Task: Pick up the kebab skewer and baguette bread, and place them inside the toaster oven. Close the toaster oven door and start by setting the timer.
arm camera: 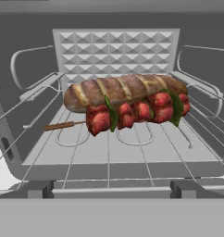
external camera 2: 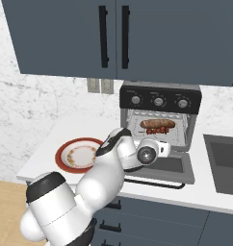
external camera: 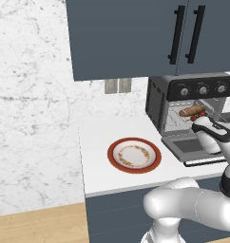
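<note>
The toaster oven [external camera: 157, 102] [external camera 2: 147, 92] stands on the counter with its door [external camera: 183, 147] [external camera 2: 178, 166] dropped flat. On the wire rack [arm camera: 109, 152] inside, the golden-brown baguette bread [arm camera: 123, 90] [external camera 2: 157, 123] [external camera: 190, 112] lies crosswise. The kebab skewer [arm camera: 132, 113] [external camera 2: 158, 129] rests against the baguette's front side, stick end to the left in the hand view. My gripper [external camera: 201, 124] [external camera 2: 165, 146] hovers over the open door just outside the oven mouth, facing in. It is open and holds nothing.
A red-rimmed plate [external camera: 112, 154] [external camera 2: 60, 156] sits bare on the counter left of the oven. Three silver knobs [external camera 2: 158, 101] run along the oven's top panel. A sink [external camera 2: 224, 163] lies to the right. Dark wall cabinets [external camera: 136, 33] hang above.
</note>
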Tool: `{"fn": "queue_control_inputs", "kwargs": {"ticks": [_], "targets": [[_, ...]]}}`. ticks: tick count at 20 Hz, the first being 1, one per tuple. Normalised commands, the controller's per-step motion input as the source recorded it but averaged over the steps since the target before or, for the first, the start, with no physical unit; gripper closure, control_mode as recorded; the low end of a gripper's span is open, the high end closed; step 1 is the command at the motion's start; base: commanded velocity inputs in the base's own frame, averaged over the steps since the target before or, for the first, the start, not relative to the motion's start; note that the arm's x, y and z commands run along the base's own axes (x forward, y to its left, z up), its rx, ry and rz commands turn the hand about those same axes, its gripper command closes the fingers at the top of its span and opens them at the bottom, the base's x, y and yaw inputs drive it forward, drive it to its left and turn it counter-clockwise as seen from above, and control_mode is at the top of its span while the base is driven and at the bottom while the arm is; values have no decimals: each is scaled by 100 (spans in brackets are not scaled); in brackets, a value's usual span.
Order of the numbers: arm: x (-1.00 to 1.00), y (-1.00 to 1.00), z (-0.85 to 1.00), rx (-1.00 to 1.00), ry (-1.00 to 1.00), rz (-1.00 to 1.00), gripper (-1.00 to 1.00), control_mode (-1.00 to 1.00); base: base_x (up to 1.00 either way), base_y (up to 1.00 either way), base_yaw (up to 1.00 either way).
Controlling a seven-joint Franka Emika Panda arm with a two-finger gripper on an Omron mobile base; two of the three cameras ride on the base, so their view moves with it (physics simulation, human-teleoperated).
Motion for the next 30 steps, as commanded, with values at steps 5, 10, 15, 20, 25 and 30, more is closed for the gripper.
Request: {"fn": "queue_control_inputs", "kwargs": {"ticks": [5, 10, 15, 20, 25, 30], "targets": [[24, 0, 0, 0, 0, 0, -100, -100, 0, 0, 0], [25, 0, 0, 0, 0, 0, -100, -100, 0, 0, 0], [26, 0, 0, 0, 0, 0, -100, -100, 0, 0, 0], [25, 0, 0, 0, 0, 0, -100, -100, 0, 0, 0], [25, 0, 0, 0, 0, 0, -100, -100, 0, 0, 0], [27, 0, 0, 0, 0, 0, -100, -100, 0, 0, 0]]}}
